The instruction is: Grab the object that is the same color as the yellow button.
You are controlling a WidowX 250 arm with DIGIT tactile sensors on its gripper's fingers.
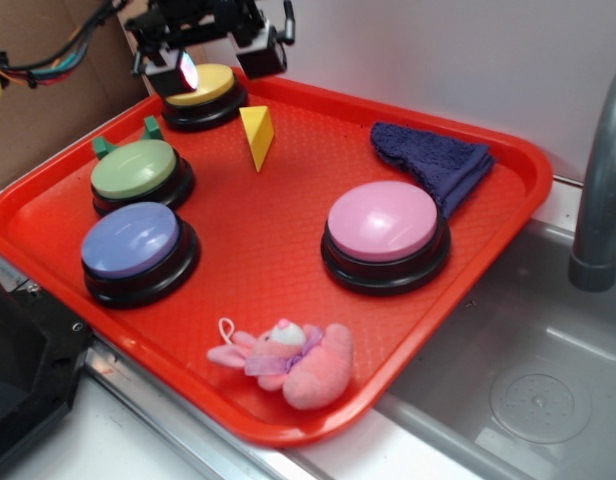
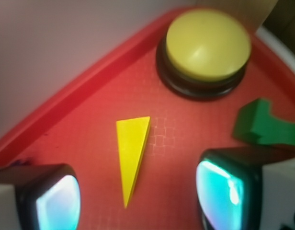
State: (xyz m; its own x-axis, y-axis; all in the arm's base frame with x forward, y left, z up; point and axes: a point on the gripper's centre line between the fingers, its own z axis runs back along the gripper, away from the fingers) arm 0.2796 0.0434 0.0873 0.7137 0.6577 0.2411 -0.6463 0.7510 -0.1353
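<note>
The claw (image 2: 138, 196) hangs open, holding nothing, at the frame's bottom. Centre the yellow wedge (image 2: 132, 153) between both fingers, then lower straight and squeeze its flat sides.

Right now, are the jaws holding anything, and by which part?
Nothing is held. The gripper is open, and the yellow wedge lies on the tray between the jaws, untouched.

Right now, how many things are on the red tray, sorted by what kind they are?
Push buttons: 4 (yellow, green, purple, pink)
Yellow wedge: 1
Green block: 1
Blue cloth: 1
Pink plush toy: 1
Total: 8
</note>
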